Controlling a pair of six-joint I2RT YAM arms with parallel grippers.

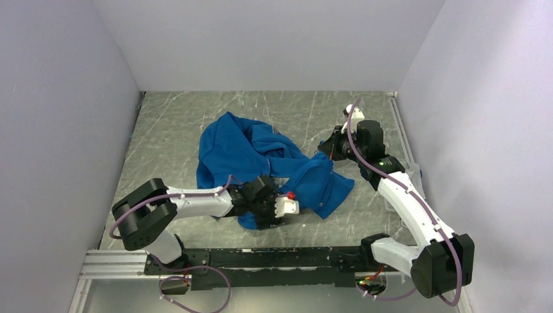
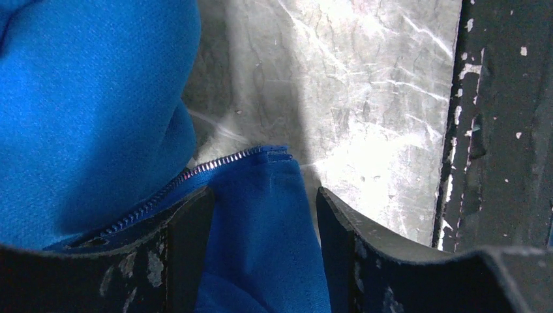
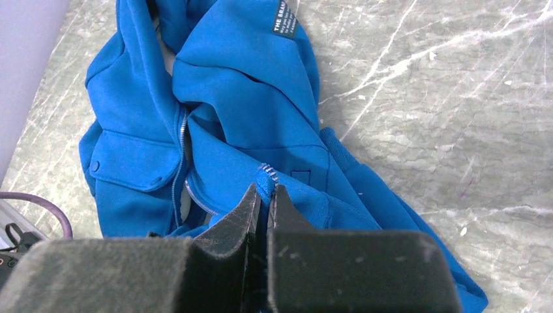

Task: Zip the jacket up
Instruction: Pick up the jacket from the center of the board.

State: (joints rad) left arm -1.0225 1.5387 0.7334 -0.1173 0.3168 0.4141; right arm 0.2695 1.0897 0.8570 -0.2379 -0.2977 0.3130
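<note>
The blue jacket (image 1: 261,153) lies crumpled in the middle of the table. My left gripper (image 1: 262,220) is at its near hem. In the left wrist view the fingers (image 2: 189,241) stand wide apart, open, astride a fold of blue fabric (image 2: 261,248) beside a run of zipper teeth (image 2: 215,164). My right gripper (image 1: 324,149) is at the jacket's far right edge. In the right wrist view the right gripper (image 3: 266,189) is shut on a jacket edge with zipper teeth (image 3: 267,173). The open front zipper (image 3: 179,163), a pocket flap (image 3: 130,160) and pale lining show there.
A black rail (image 1: 261,251) runs along the table's near edge and shows in the left wrist view (image 2: 502,117). Grey walls enclose the left, back and right sides. A purple cable (image 3: 39,202) lies at the left of the right wrist view.
</note>
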